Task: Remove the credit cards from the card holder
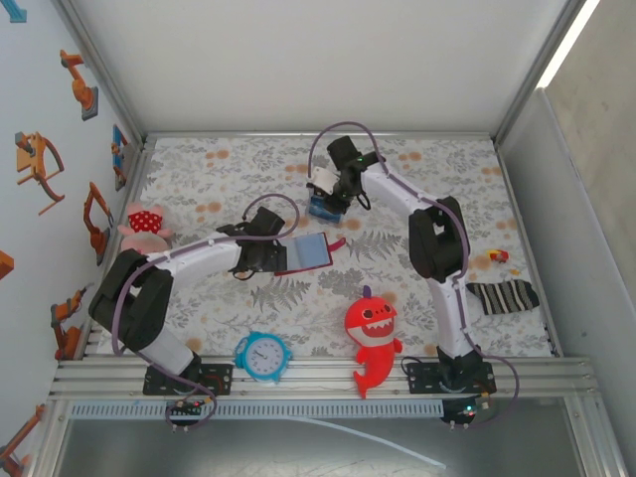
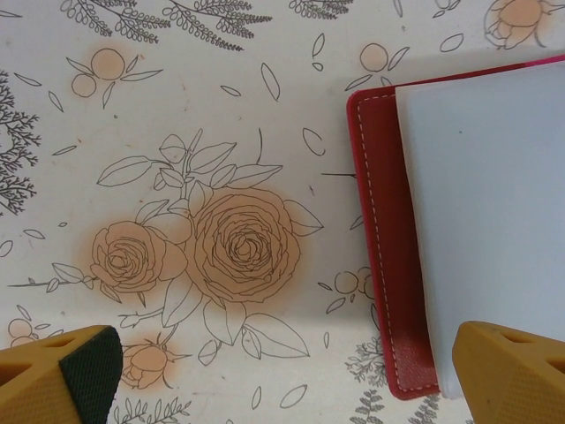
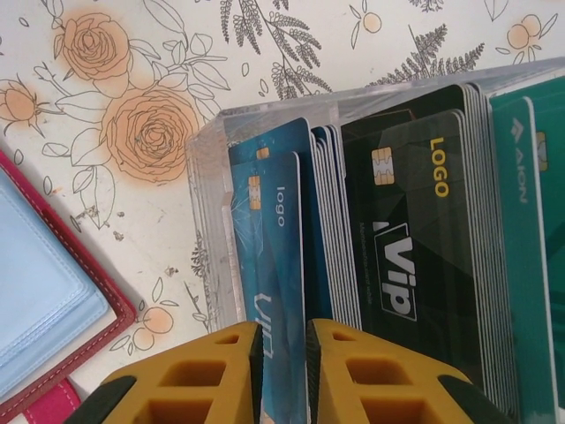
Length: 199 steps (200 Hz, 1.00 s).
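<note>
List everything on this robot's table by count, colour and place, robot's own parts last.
card holder: one, dark red, pale blue inside, table centre
credit cards: many, blue, black, teal, standing in the clear box
clear box: one, transparent, beyond the card holder
shark toy: one, red, near edge
alarm clock: one, blue, near edge, beside shark toy
plush toy: one, pink, left edge
sock: one, striped black-and-white, right edge
small item: one, red-yellow, beyond sock; unidentifiable
tablecloth: one, floral
left arm: one, white-black, jaws open at card holder
right arm: one, white-black, jaws narrow at a blue card
</note>
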Tool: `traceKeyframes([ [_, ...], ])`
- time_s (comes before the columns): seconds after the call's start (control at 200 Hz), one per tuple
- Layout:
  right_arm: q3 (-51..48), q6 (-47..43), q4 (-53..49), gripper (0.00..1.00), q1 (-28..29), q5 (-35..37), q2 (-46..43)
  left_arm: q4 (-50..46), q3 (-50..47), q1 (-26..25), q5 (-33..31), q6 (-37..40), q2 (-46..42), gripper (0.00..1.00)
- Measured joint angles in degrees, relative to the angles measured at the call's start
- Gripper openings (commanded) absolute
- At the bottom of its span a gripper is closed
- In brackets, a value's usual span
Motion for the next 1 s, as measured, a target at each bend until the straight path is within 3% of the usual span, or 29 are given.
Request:
traceKeyframes([
  [0.305,-9.33,7.52,4.02,0.28,0.02,1.68,-8.22,1.84,1.07,0.37,0.5,0.57,3.43,0.97],
  [0.726,-32.46,23.65,12.87,0.39,0.02,9.9,-32.98,2.71,2.25,2.93,-0.72,3.17,6.27,0.97],
  [0.811,-37.2,26.38,13.84,0.46,0.0,12.15,-37.86,2.73,3.17,3.15,-1.11,3.98,6.91,0.97],
  [0.826,-37.99,27.26,13.92,0.58,0.0,12.79,-38.82,2.75,3.26,3.21,-1.16,4.15,6.93,0.97],
  [0.846,-38.99,27.56,14.08,0.9,0.0,13.33,-39.89,2.78,3.32,3.28,-1.2,4.35,6.95,0.97],
  [0.861,-39.82,28.55,14.23,0.98,0.0,14.01,-40.89,2.73,3.41,3.32,-1.25,4.46,6.95,0.97],
  [0.997,-46.38,32.33,14.95,0.99,-0.09,19.89,-50.05,2.54,3.52,3.32,-1.81,5.49,6.4,0.97],
])
